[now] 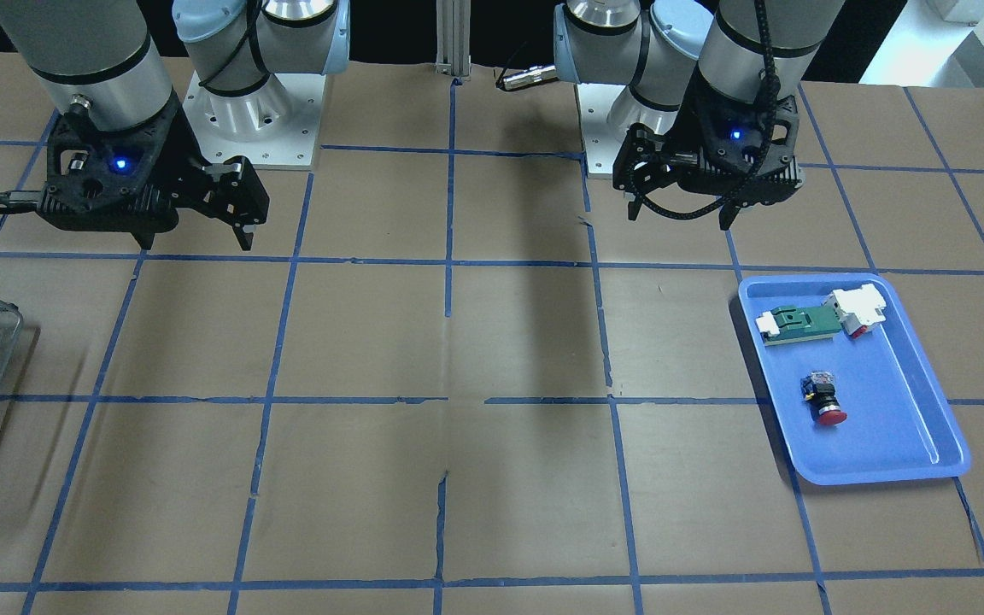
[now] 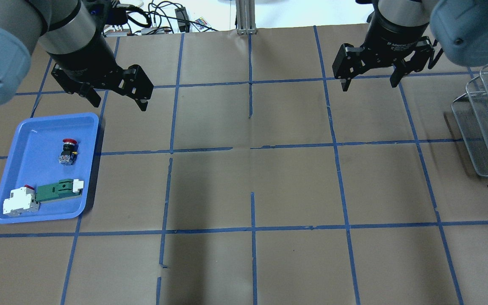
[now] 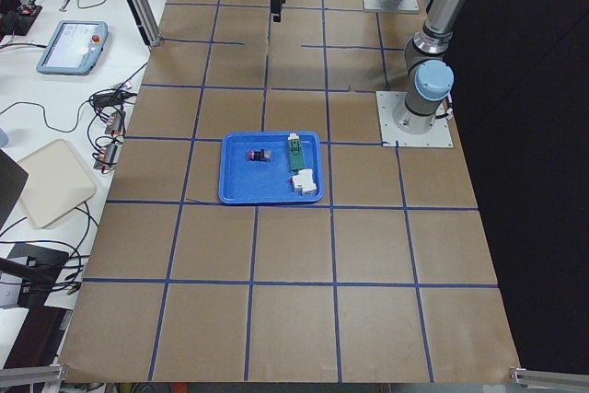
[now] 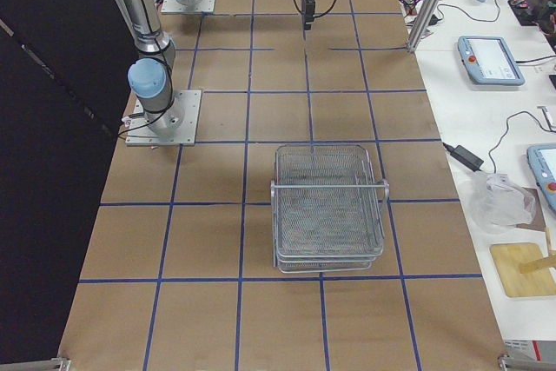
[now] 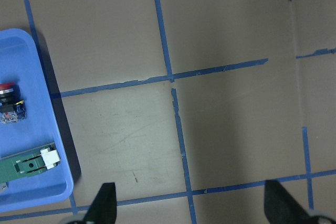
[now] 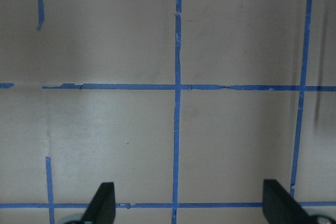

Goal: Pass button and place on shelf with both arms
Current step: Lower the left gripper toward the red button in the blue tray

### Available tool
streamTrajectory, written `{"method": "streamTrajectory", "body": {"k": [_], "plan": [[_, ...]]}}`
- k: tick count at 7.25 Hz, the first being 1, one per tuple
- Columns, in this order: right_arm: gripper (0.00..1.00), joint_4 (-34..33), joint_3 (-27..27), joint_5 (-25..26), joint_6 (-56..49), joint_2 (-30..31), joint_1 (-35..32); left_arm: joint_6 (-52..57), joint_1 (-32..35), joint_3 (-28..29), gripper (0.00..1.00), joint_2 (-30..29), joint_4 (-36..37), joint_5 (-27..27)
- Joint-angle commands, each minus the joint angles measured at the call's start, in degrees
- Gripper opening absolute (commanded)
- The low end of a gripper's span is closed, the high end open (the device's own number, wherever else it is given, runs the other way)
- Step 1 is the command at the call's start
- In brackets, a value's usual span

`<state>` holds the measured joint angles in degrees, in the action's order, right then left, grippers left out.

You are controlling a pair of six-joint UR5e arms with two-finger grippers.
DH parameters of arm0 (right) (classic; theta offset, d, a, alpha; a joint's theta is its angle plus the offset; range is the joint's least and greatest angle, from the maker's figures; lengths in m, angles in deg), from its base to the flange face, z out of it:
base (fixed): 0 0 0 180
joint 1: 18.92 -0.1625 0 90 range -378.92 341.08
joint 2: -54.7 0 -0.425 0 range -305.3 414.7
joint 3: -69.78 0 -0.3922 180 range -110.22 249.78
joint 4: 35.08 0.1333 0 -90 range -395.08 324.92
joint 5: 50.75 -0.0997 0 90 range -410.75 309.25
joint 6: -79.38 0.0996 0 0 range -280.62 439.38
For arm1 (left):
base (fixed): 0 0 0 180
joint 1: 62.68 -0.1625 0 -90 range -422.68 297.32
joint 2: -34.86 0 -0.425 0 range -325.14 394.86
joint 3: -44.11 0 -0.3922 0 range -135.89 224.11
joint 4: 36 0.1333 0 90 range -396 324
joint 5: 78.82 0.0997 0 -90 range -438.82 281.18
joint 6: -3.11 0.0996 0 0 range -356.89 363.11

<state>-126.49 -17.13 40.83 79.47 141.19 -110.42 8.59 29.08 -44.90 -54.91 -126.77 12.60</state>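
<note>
The red-headed button lies on its side in a blue tray on my left; it also shows in the front view and at the left edge of the left wrist view. My left gripper hangs open and empty above the table, beyond the tray's far right corner. The wire shelf stands at the table's right edge and shows whole in the right side view. My right gripper hangs open and empty, up and to the left of the shelf.
A green-and-white flat part lies in the tray's near end, next to the button. The table is brown paper with a grid of blue tape. Cables and tablets lie on the white bench beyond the table's far edge.
</note>
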Motion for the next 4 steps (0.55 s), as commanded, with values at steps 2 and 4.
{"method": "streamTrajectory", "body": {"k": [2, 4], "plan": [[1.0, 0.01, -0.02, -0.08, 0.0, 0.0, -0.08, 2.33, -2.61, -2.56, 1.0, -0.22, -1.26, 0.08], [1.0, 0.01, -0.02, -0.08, 0.0, 0.0, -0.08, 6.95, -11.81, -7.04, 1.0, -1.28, 1.71, -0.01]]}}
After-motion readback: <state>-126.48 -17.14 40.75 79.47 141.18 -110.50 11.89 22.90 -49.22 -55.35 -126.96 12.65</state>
